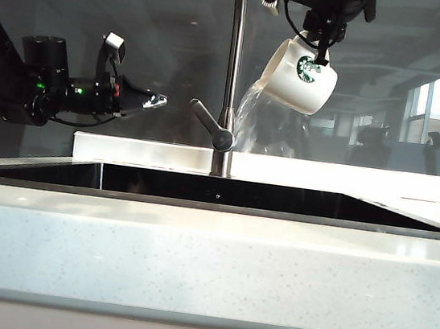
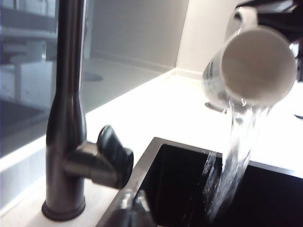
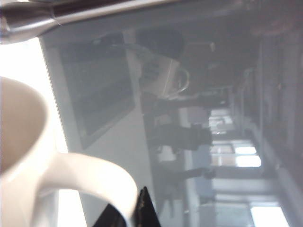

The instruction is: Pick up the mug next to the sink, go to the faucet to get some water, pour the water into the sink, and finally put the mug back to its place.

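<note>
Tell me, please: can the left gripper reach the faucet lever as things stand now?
Probably yes. The left gripper, shut, hovers left of the faucet lever with nothing between them; the mug pours on the other side.

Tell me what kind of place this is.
Probably an office kitchenette: a black sink set in a speckled white countertop, a steel faucet, office windows reflected in the glass behind. The right gripper tips the mug, pouring water; the left gripper waits shut.

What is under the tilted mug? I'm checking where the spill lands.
Water streams from the mug, held by the right end effector, into the sink. The basin floor is hidden.
</note>
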{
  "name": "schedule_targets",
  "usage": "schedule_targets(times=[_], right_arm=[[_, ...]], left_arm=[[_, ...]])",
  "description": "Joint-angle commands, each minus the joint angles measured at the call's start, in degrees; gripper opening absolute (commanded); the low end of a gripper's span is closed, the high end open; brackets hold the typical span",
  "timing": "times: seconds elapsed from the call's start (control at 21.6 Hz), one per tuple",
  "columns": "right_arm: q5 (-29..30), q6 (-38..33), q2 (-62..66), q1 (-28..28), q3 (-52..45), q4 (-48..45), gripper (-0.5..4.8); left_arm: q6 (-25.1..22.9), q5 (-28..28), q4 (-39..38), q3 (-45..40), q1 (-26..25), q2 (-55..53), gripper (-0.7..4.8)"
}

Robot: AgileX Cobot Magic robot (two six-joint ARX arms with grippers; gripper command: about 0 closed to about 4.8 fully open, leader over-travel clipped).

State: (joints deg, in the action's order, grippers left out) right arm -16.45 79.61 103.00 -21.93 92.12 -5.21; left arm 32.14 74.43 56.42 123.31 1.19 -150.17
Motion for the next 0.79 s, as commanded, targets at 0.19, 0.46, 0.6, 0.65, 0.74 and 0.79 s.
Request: schedule_targets(times=[0.19, 0.46, 0.6, 0.65, 0.74, 0.79], right_arm=[[-0.13, 5.14, -1.42, -0.48, 0.98, -5.88, -0.06], [0.50, 9.86, -1.79, -0.63, 0.98, -5.92, -0.06], [2.21, 12.85, -1.88, -0.66, 0.98, -5.92, -0.06], [2.36, 13.84, -1.88, -0.66, 0.98, -5.90, -0.06], [3.04, 14.12, -1.88, -0.66, 0.98, -5.92, -0.06], [3.39, 14.19, -1.88, -0.66, 0.98, -5.90, -0.06]], left_arm=[[6.14, -0.68, 9.68, 0.09, -0.02, 0.50, -0.03], [10.43, -1.79, 16.50, 0.09, -0.31, 0.50, -0.04], [10.99, -2.01, 16.57, 0.09, -0.31, 0.50, -0.04], [10.95, -2.51, 16.57, 0.09, -0.31, 0.50, -0.04], [10.95, -2.86, 16.57, 0.09, -0.31, 0.50, -0.04], [10.95, -2.86, 16.57, 0.09, -0.31, 0.50, -0.04]])
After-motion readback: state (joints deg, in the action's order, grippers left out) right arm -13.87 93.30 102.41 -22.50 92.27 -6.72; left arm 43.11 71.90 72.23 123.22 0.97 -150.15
